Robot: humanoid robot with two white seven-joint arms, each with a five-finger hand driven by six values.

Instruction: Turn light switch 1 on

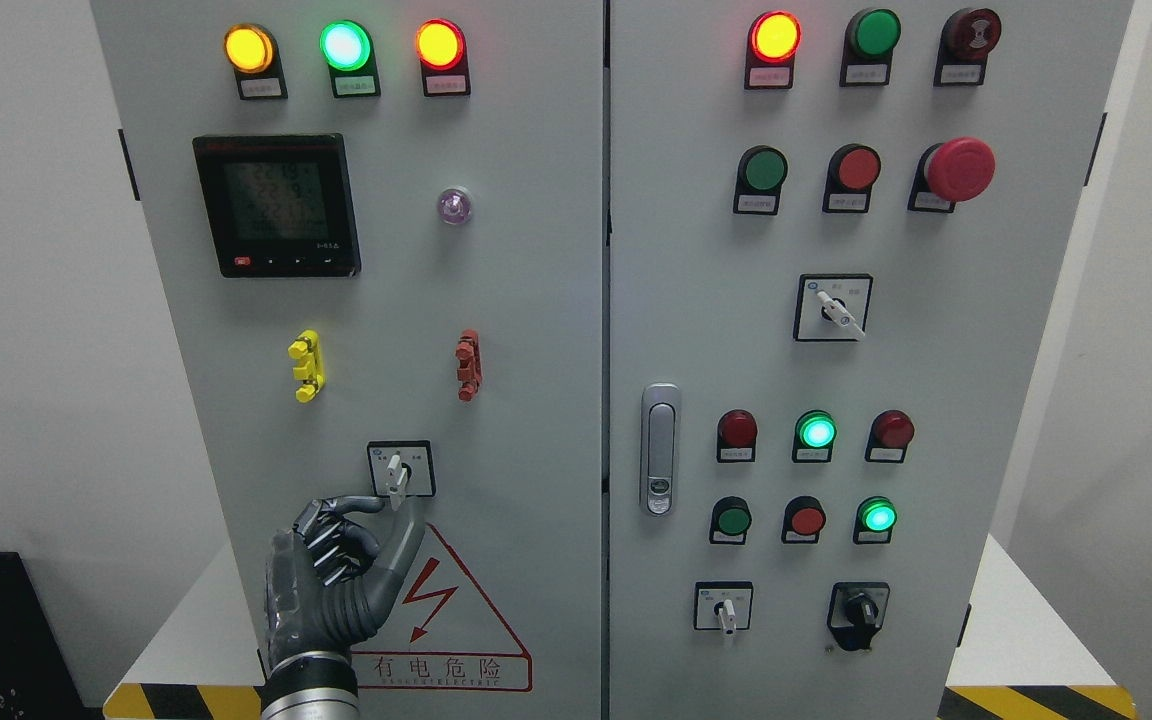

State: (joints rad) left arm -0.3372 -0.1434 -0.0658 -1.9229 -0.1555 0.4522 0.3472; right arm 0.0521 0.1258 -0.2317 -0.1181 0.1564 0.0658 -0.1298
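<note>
— While I hold the feed, report the left robot hand (361,535).

— I see it raised against the cabinet door (516,300), fingers (331,540) curled, thumb (406,535) extended upward; whether it grips anything, I cannot tell.

— Position of the rotary switch (398,472)?

— Directly above the thumb tip, touching or nearly so, white knob roughly upright. Warning triangle (456,620) lies just right of the palm.

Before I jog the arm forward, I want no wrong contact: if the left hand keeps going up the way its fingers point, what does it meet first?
Most likely the white lever of the rotary switch: the left hand reaches up just beneath it, fingertips at its lower end. Depth is unclear.
</note>
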